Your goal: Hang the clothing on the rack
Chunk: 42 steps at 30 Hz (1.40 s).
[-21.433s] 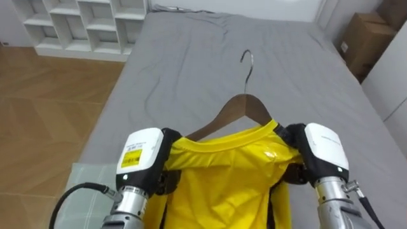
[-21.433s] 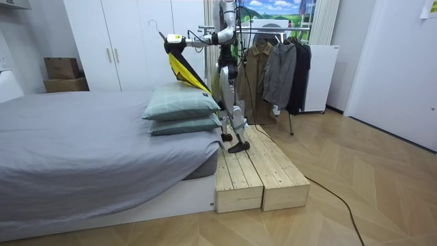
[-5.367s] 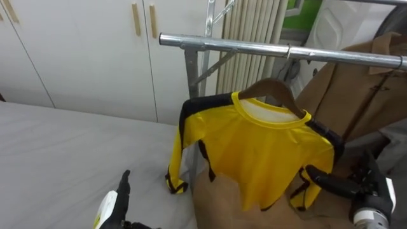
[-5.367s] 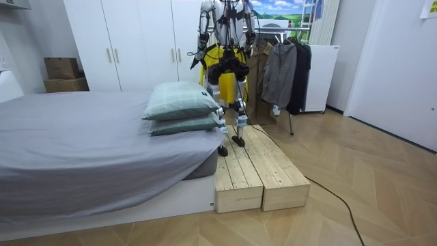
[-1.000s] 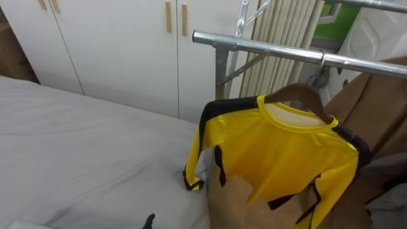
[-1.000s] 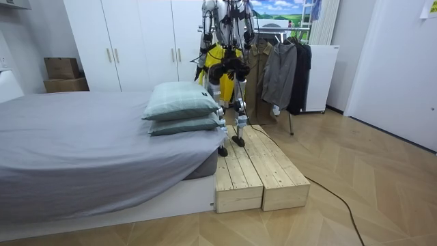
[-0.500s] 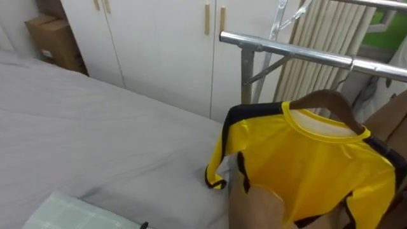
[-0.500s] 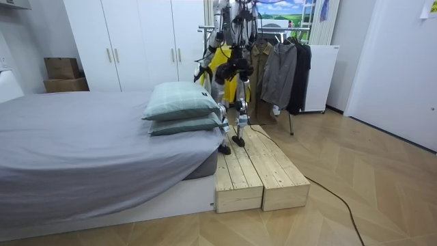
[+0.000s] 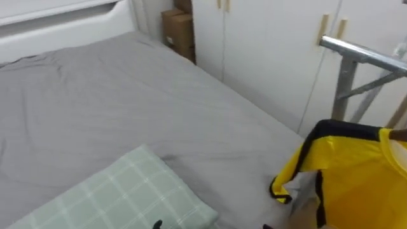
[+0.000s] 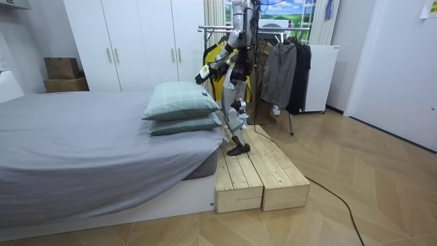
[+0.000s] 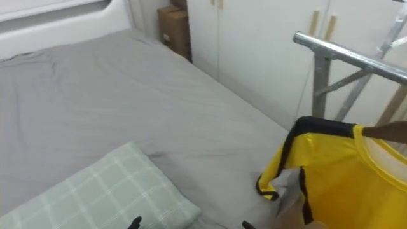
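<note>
No legible text, label, brand, number or sign anywhere in these views.

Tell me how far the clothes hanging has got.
Done: the yellow shirt hangs on its hanger under the rail. In hand: nothing I can make out; the robot faces the bed from the wooden step. Left: probably nothing, as the bed carries just two pillows.
</note>
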Motion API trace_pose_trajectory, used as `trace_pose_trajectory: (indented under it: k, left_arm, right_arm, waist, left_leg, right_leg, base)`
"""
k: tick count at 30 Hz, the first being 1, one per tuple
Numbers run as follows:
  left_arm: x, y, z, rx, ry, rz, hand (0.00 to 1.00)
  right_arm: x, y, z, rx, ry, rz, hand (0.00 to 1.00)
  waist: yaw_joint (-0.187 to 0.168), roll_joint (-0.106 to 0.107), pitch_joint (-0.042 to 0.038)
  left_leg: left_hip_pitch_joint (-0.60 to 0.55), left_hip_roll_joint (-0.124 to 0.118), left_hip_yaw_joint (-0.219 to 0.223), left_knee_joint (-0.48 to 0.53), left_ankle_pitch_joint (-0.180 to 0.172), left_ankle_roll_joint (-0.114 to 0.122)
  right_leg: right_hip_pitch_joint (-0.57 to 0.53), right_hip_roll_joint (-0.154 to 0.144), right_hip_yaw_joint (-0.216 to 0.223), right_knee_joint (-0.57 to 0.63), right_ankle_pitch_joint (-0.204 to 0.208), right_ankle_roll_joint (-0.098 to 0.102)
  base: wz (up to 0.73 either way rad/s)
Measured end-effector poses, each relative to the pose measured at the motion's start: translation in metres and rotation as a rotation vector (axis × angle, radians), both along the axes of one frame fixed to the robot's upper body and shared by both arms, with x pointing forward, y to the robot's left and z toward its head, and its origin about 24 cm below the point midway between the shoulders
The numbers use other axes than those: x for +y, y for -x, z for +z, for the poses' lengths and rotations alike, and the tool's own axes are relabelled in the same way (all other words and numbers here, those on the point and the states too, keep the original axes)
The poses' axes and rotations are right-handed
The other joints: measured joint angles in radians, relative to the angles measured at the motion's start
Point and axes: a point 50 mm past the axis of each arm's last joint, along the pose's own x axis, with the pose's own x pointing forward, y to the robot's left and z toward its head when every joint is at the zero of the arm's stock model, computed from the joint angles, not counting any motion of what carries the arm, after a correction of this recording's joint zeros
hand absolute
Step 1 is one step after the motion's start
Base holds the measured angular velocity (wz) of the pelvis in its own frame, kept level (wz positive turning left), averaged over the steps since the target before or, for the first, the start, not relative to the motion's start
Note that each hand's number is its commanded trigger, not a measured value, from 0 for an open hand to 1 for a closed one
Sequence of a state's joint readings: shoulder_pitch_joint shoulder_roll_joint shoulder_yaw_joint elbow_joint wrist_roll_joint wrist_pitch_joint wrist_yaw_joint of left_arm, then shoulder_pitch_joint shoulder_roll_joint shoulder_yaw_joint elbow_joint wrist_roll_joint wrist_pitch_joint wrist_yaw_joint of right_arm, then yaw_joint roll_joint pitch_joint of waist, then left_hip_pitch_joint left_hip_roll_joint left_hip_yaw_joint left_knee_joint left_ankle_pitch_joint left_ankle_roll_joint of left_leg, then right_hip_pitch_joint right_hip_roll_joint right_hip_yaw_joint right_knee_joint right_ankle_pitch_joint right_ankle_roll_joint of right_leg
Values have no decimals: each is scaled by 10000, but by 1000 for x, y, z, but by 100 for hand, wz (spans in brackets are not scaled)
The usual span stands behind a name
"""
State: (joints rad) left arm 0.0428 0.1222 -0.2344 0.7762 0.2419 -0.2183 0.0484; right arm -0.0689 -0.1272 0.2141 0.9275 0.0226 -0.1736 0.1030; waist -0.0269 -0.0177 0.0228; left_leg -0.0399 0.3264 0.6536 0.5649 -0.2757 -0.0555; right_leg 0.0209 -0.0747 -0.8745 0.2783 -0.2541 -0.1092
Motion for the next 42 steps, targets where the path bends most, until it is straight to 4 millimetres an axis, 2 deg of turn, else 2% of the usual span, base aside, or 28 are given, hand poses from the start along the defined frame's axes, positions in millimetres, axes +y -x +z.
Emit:
trace_pose_trajectory:
  k: [1,3,5,7,8,9,10,11,12,13,14,15,16,18,22,24,25,26,27,28,29,30,31,32,35,39,42]
  left_arm:
    - [-2,-2,1,-54,52,-32,0]
    - [-7,-6,1,-94,239,24,0]
    - [-7,-5,1,-48,259,25,0]
    - [-6,-5,0,23,211,27,0]
    - [-7,-5,-1,36,216,10,0]
    - [-8,-4,-1,56,235,2,0]
    - [-8,-5,-1,42,231,2,0]
    - [-7,-5,-1,49,224,14,0]
    - [-7,-5,-3,199,219,18,0]
    - [-7,-6,-5,272,219,2,0]
    - [-7,-7,-7,415,250,-2,0]
    - [-6,-6,-8,518,271,81,0]
    - [-5,-5,-9,573,252,92,0]
    - [-4,-2,-12,748,217,129,0]
    - [-2,4,-17,1115,155,191,0]
    - [-4,5,-18,1132,188,166,0]
    - [-4,5,-18,1134,193,147,0]
    - [-4,5,-18,1141,180,144,0]
    - [-3,4,-17,1108,167,170,0]
    - [-2,4,-17,1095,152,179,0]
    - [-2,6,-19,1207,159,210,0]
    - [-4,8,-20,1279,237,236,0]
    - [-4,8,-20,1266,273,275,0]
    - [-2,9,-20,1268,331,381,0]
    - [1,13,-23,1442,507,748,0]
    - [6,21,-26,1671,470,1039,0]
    - [9,26,-28,1790,459,1249,0]
  right_arm:
    - [0,-2,1,-46,3,12,0]
    - [1,-3,2,-87,159,245,0]
    - [2,-4,2,-95,241,401,0]
    - [3,-3,1,-69,268,469,0]
    - [2,-3,1,-27,316,469,0]
    - [0,-1,-1,62,360,438,0]
    - [0,-1,-1,61,378,421,0]
    - [0,0,-2,115,395,386,0]
    - [-2,5,-5,356,443,308,0]
    - [-4,8,-7,483,479,235,0]
    - [-7,13,-11,722,606,122,0]
    - [-9,16,-13,864,714,12,0]
    - [-10,18,-14,942,749,-28,0]
    - [-12,23,-17,1169,888,-138,0]
    - [-10,22,-18,1158,948,-313,0]
    - [-10,22,-18,1239,947,-352,0]
    - [-10,25,-19,1312,975,-409,0]
    - [-10,26,-20,1398,998,-420,0]
    - [-10,29,-23,1572,1022,-426,0]
    - [-10,31,-24,1640,1029,-433,0]
    - [-12,34,-26,1807,1106,-462,0]
    - [-16,39,-28,2034,1241,-533,0]
    - [-17,39,-28,2116,1284,-549,0]
    - [-18,38,-29,2182,1331,-559,0]
    - [-19,43,-31,2405,1248,-708,0]
    - [-22,56,-35,2668,1189,-946,0]
    - [-27,65,-37,2924,1033,-1494,0]
  waist:
    - [-5,3,3]
    - [71,-39,-24]
    - [244,-49,-44]
    - [348,-85,-64]
    - [344,-86,-69]
    - [368,-83,-141]
    - [371,-81,-145]
    - [275,-71,-148]
    - [8,-64,-153]
    - [-110,-66,-153]
    - [-142,-97,-145]
    - [-67,-132,-141]
    - [-17,-155,-150]
    - [81,-177,-166]
    - [83,-257,-165]
    - [52,-296,-191]
    - [31,-271,-168]
    - [22,-253,-155]
    - [55,-321,-193]
    - [85,-361,-194]
    - [40,-360,-193]
    - [73,-359,-259]
    - [104,-352,-244]
    - [119,-306,-179]
    - [48,-300,-173]
    - [-29,-497,-221]
    - [-247,-538,-194]
  left_leg:
    - [-1,-91,18,-196,-6,-12]
    - [141,-443,67,-868,22,-55]
    - [180,-655,45,-1254,20,-44]
    - [113,-793,-154,-1372,34,31]
    - [51,-910,-407,-1433,26,100]
    - [-14,-1055,-624,-1578,75,190]
    - [-40,-1131,-746,-1652,108,241]
    - [-93,-1290,-1079,-1771,179,325]
    - [-132,-1499,-1560,-1904,289,465]
    - [-141,-1591,-1761,-1961,330,519]
    - [-142,-1795,-2168,-2081,426,633]
    - [-162,-1965,-2466,-2142,477,693]
    - [-168,-2033,-2578,-2181,495,725]
    - [-287,-2273,-3110,-2196,519,863]
    - [-455,-2628,-3807,-2188,548,1065]
    - [-544,-2901,-4403,-2187,555,1210]
    - [-553,-2944,-4679,-2196,563,1235]
    - [-560,-2941,-4779,-2205,566,1236]
    - [-610,-2936,-4930,-2206,580,1214]
    - [-624,-2954,-4995,-2205,591,1195]
    - [-637,-3014,-5188,-2200,619,1165]
    - [-584,-3010,-5239,-2259,637,1134]
    - [-565,-3014,-5224,-2292,637,1125]
    - [-555,-3046,-5206,-2350,638,1096]
    - [-427,-3067,-5212,-2606,691,1024]
    - [-29,-3169,-5403,-2990,734,953]
    - [153,-3223,-5611,-2993,731,952]
  right_leg:
    - [-21,-38,-130,36,-1,2]
    - [2,-329,-489,268,-39,75]
    - [27,-481,-603,371,-30,131]
    - [69,-600,-813,427,1,166]
    - [139,-700,-988,497,12,230]
    - [174,-799,-1135,524,49,299]
    - [181,-845,-1156,540,67,332]
    - [265,-922,-1074,644,110,403]
    - [360,-989,-403,699,189,548]
    - [398,-990,143,691,243,652]
    - [440,-988,1179,683,300,856]
    - [479,-995,1659,670,319,997]
    - [489,-996,1840,676,329,1049]
    - [510,-1030,2426,867,414,1220]
    - [525,-1133,3161,1054,475,1462]
    - [364,-1090,4077,1136,475,1555]
    - [262,-948,4779,1049,407,1667]
    - [249,-769,5126,753,366,1660]
    - [59,-424,5607,64,408,1636]
    - [-90,-312,5831,-263,585,1628]
    - [-237,-183,5971,-407,1065,1488]
    - [-97,-101,6000,-479,1143,1479]
    - [35,-84,5967,-590,1128,1470]
    - [156,-38,5951,-747,1122,1467]
    - [307,18,5992,-967,1118,1461]
    - [751,55,5953,-1293,1097,1459]
    - [1027,50,5959,-1299,1048,1518]
  base:
    - [66]
    - [50]
    - [25]
    - [36]
    - [56]
    - [58]
    - [60]
    - [98]
    - [121]
    - [143]
    - [117]
    - [94]
    - [69]
    - [72]
    - [61]
    - [66]
    - [63]
    - [47]
    - [34]
    - [51]
    - [48]
    - [37]
    - [10]
    - [0]
    - [7]
    - [12]
    - [24]
